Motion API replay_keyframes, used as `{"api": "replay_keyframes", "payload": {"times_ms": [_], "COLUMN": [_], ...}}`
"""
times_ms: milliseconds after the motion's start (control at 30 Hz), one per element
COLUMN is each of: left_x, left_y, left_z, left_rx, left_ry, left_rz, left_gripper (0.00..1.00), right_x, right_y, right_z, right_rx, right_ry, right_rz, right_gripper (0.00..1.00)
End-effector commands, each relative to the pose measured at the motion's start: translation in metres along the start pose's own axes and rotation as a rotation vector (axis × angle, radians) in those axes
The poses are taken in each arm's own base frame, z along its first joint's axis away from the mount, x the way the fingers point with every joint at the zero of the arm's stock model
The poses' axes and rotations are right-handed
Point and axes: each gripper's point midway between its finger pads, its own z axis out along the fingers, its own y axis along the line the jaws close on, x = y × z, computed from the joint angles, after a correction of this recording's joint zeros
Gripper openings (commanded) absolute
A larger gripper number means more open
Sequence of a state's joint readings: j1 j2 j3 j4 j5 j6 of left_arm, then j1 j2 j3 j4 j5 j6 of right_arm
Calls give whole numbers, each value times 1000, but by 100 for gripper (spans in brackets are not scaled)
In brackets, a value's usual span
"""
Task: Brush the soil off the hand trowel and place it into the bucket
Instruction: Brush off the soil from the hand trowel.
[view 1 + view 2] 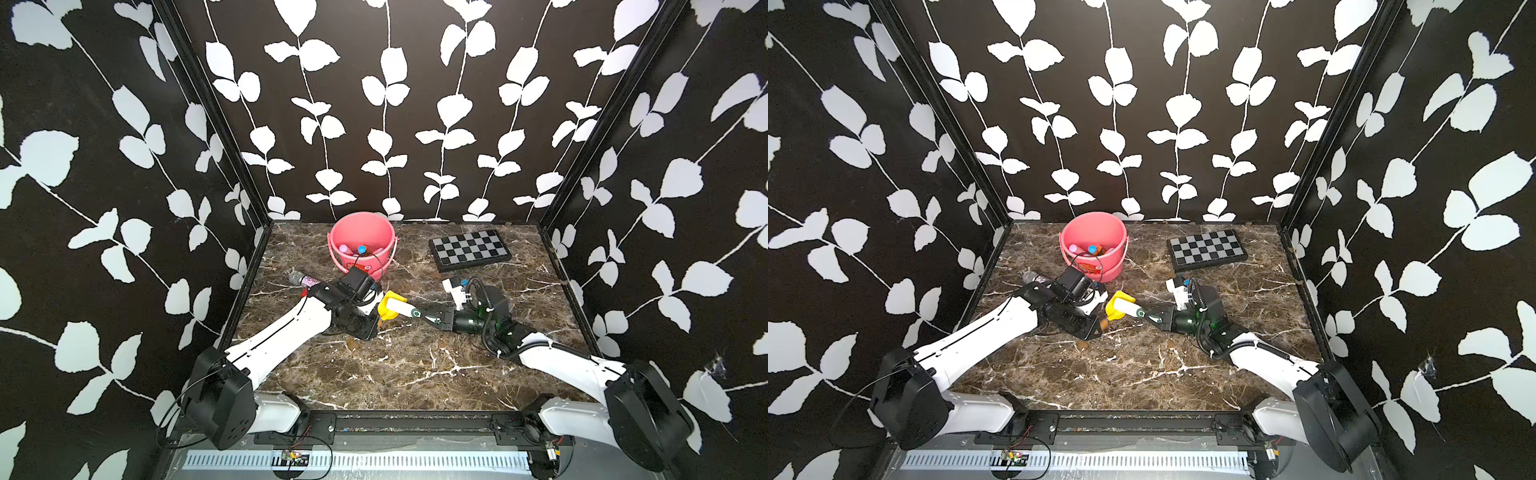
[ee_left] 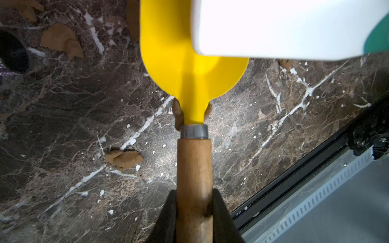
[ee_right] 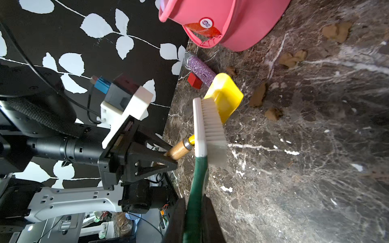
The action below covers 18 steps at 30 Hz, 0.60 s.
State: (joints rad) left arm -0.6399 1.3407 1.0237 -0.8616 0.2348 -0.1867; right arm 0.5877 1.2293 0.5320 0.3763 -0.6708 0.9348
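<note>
Hand trowel (image 2: 168, 52), with yellow blade and wooden handle, near the middle of the counter (image 1: 415, 365) and in front of the bucket (image 1: 376, 226), its handle clamped in the left gripper (image 2: 193, 195). The right gripper (image 3: 194, 202) is closed on the green handle of a white-headed brush (image 3: 212, 126), whose head sits over the blade. Flat brown soil lumps (image 2: 123, 158) lie scattered on the counter around the trowel.

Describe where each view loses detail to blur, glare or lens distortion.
Left wrist view: the brush is overexposed white and soft, while the trowel and table are sharp. Right wrist view: the brush handle nearest the lens looks soft. In both top views the walls splay outward, a wide-angle effect.
</note>
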Motion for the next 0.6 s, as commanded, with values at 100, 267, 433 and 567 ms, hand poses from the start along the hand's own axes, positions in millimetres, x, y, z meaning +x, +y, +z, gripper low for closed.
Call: {"api": "replay_keyframes", "payload": {"times_ms": [100, 267, 433, 567], "left_x": [-9, -12, -13, -11], "left_y": [-2, -1, -2, -2], "left_z": [-5, -3, -4, -7], "left_rx": [3, -1, 0, -2], "left_ry": [-36, -43, -48, -52], "left_rz": [13, 16, 19, 23], "left_gripper": [0, 0, 0, 0], "right_x": [-10, 3, 8, -11], "right_y": [19, 27, 10, -26], "right_z": [5, 22, 25, 7], "right_rx": [-68, -117, -52, 62], "right_ry": [-9, 34, 41, -22], "right_rz": [-19, -1, 4, 42], "right_gripper": [0, 0, 0, 0]}}
